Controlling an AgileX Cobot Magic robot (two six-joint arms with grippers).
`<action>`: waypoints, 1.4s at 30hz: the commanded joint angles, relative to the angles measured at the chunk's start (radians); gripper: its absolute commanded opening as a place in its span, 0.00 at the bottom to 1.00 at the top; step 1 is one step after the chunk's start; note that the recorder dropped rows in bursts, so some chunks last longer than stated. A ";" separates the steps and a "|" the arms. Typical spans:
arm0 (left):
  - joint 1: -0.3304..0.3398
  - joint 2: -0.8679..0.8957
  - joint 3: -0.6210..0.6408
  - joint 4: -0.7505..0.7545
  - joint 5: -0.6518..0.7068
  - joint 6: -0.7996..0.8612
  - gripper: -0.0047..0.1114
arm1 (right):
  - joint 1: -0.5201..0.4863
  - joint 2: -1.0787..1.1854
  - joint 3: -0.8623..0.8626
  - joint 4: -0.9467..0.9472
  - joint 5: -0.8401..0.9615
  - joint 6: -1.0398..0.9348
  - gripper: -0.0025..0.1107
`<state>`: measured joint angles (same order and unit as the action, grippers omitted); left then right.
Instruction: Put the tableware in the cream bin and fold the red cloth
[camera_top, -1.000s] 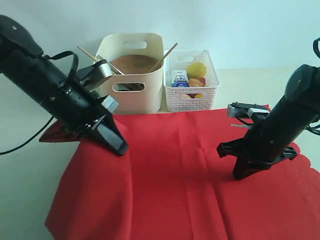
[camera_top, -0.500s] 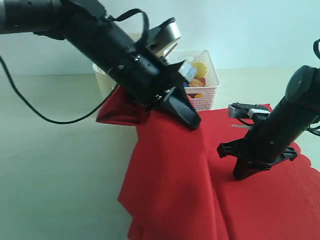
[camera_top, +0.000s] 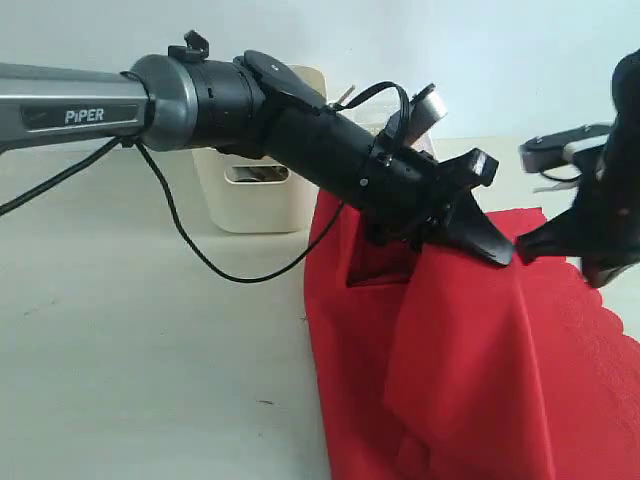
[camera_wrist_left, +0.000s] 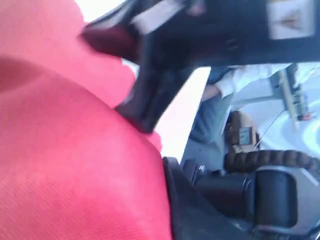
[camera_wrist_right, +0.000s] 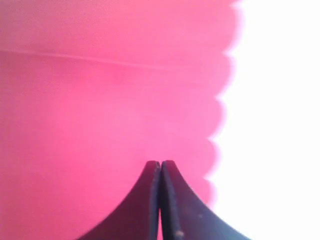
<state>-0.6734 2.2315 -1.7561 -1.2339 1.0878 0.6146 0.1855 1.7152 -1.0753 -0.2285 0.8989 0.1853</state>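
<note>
My left gripper (camera_top: 495, 248) is shut on a fold of the red cloth (camera_top: 460, 370), held raised over the cloth's right half so the fabric hangs down in a drape. In the left wrist view the red cloth (camera_wrist_left: 75, 150) fills the left half of the picture against one dark finger (camera_wrist_left: 195, 215). Lifted at the far right, my right gripper (camera_wrist_right: 160, 165) is shut and empty above the red cloth (camera_wrist_right: 110, 100), close to its scalloped edge (camera_wrist_right: 220, 115). The cream bin (camera_top: 250, 195) stands behind my left arm. Only one chopstick tip (camera_top: 346, 96) of the tableware shows.
The left arm (camera_top: 300, 130) stretches across the middle and hides the white basket. The right arm (camera_top: 605, 210) stands at the right edge. Bare table (camera_top: 140, 340) lies to the left of the cloth.
My left arm has swept far to the right, dragging the cloth's left side up and over its right half. My right arm has risen off the cloth.
</note>
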 joint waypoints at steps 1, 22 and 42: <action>-0.024 0.039 -0.015 -0.166 -0.093 0.092 0.04 | -0.024 -0.094 -0.022 -0.238 0.103 0.158 0.02; -0.034 0.014 -0.015 -0.222 -0.038 0.363 0.92 | -0.096 -0.073 -0.016 -0.034 -0.053 0.070 0.02; 0.030 -0.144 0.139 0.463 -0.031 0.142 0.92 | -0.092 -0.063 -0.018 0.697 0.012 -0.736 0.02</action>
<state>-0.6434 2.0970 -1.6672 -0.7726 1.1228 0.6812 0.0928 1.6447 -1.0921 0.4213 0.8955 -0.4727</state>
